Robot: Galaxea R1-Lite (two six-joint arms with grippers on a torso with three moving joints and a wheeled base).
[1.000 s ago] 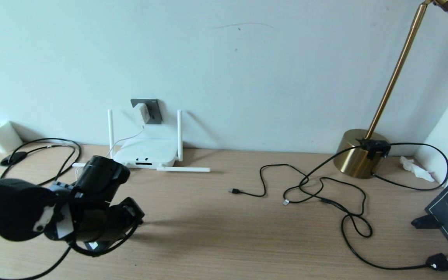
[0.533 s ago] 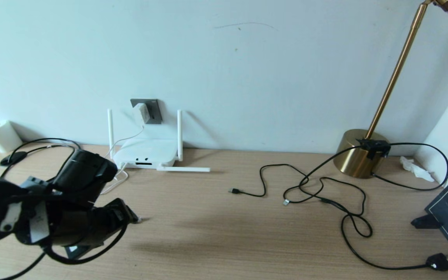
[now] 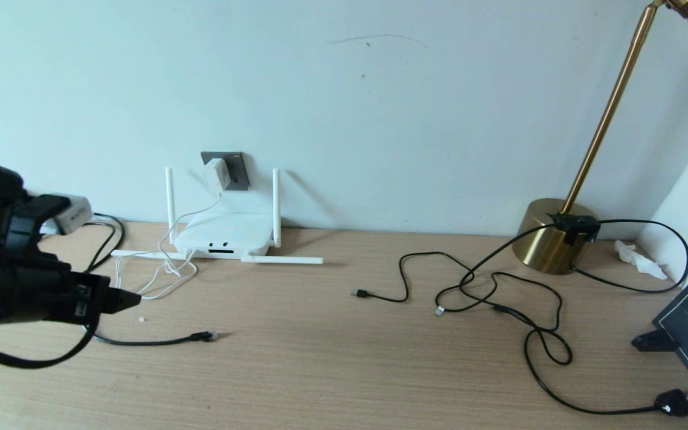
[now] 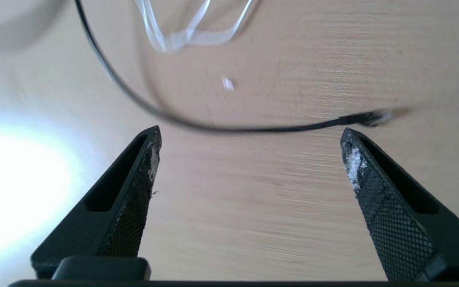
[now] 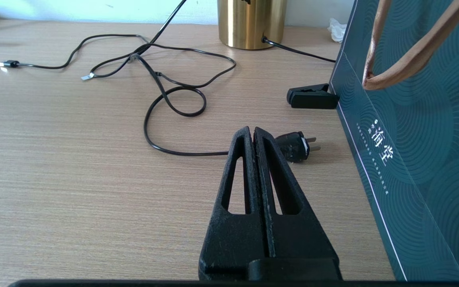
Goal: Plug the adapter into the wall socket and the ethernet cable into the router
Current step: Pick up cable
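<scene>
Your left gripper (image 4: 249,135) hangs over the bench (image 3: 344,370), jaws released and empty, with the ethernet cable (image 3: 159,341) lying loose just beyond them. The adapter (image 3: 217,174) sits in the wall socket (image 3: 233,170) above the router (image 3: 224,234); your right gripper (image 5: 253,133) stays clenched.

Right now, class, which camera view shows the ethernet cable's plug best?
The head view: the ethernet cable's plug lies clear on the table. The left wrist view shows it blurred beyond the open left claw; the right wrist view misses it.

Left arm (image 3: 3,280): bulky matte black housings, a black cable looped beneath, a pale grey block seen at the upper left. Left gripper (image 4: 249,151) and right gripper (image 5: 253,133): black tapered fingers (image 4: 377,191), slotted, cross-hatched pads flecked white.
</scene>
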